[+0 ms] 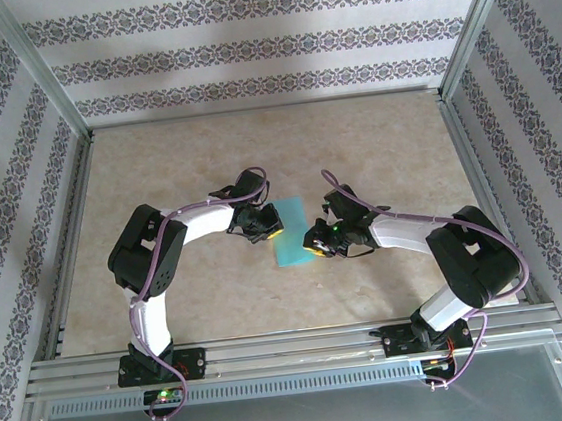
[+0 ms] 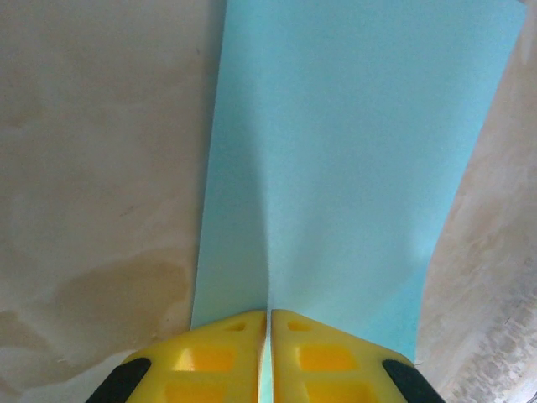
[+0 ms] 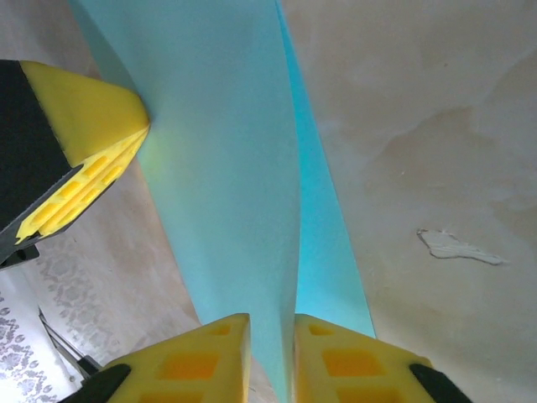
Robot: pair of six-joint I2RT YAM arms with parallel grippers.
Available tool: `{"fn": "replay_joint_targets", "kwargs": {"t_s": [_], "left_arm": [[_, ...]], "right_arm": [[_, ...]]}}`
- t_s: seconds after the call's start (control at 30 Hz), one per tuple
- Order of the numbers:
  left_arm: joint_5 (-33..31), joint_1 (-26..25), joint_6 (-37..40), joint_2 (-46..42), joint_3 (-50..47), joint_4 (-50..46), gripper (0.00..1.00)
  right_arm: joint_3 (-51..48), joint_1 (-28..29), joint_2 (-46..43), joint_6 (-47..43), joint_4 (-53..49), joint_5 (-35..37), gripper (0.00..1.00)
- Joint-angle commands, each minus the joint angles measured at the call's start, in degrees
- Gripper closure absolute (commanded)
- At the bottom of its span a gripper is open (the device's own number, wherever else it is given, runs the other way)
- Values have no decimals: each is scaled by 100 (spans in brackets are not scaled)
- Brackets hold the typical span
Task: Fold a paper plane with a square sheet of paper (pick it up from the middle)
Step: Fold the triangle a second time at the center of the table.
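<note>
While both arms reached inward over the beige mottled tabletop [image 1: 205, 158], the thin, plain teal-turquoise square sheet of paper [image 1: 290, 232] sat near the middle of that surface, between the two grippers. From above it appeared taller than wide, a slanted strip with its far end towards the back wall.

At the sheet's left edge, the black left gripper [image 1: 269, 228] with yellow fingers had its jaws pressed together on the paper. In the left wrist view that gripper [image 2: 268, 316] showed only a hairline slit between its pads, and the paper [image 2: 352, 151] ran away from them with a crease running up from the slit.

At the sheet's lower right edge stood the right gripper [image 1: 317, 247]. In the right wrist view its yellow fingers [image 3: 271, 324] stood a little apart, a narrow gap between them, and the paper [image 3: 226, 168] rose out of that gap. Whether the pads actually touched it could not be told. A lighter face and a deeper turquoise strip met along a straight line there. One yellow finger [image 3: 88, 117] of the left gripper met the sheet's far side.

A small white fleck [image 3: 457, 246] lay on the tabletop, well apart from the paper. Wallpaper with dark grey floral bands [image 1: 264, 46] enclosed the table.
</note>
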Motion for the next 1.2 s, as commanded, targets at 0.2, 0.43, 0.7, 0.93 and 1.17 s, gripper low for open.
{"fn": "replay_joint_targets", "kwargs": {"t_s": [0.2, 0.43, 0.7, 0.93, 1.17], "left_arm": [[49, 16, 263, -31, 157, -321, 86], [-5, 191, 578, -168, 375, -137, 81], [-123, 252, 739, 344, 567, -546, 86], [-70, 251, 749, 541, 537, -626, 87], [-40, 250, 730, 511, 436, -582, 87]], "right_arm": [[-73, -64, 44, 13, -187, 80, 98], [-81, -66, -36, -59, -357, 38, 100], [48, -68, -99, -98, -324, -80, 100], [305, 123, 76, -200, -39, -165, 100], [744, 215, 577, -170, 211, -110, 100]]}}
